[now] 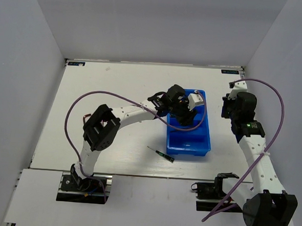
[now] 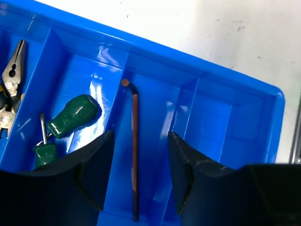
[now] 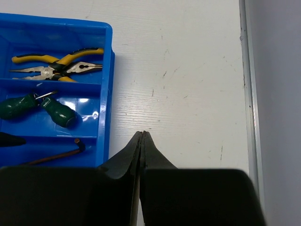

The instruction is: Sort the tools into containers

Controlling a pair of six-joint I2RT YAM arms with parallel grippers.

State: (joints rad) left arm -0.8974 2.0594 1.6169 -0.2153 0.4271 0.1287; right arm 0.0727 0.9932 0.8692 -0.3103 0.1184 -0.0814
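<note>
Mostly sorted: pliers (image 3: 56,66), green screwdrivers (image 3: 59,113), hex key (image 2: 135,155) in separate tray (image 3: 107,75) compartments. Left out: thin screwdriver (image 1: 161,153) on worktop (image 1: 117,85). Left pincer (image 2: 141,141) apart, right pincer (image 3: 142,134) together.

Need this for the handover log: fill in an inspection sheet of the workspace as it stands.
Surface: white table, scuffed.
Job's things: blue tray holds pliers, green screwdrivers, hex key, each in its own compartment; thin dark screwdriver lies on the table beside it.
Clutter: reddish object on the table, partly hidden behind the left arm.
Claws: left claw open over the hex key; right claw shut, holding nothing, over bare table.
Cables: purple cables loop off both arms.
Surroundings: white walls.
</note>
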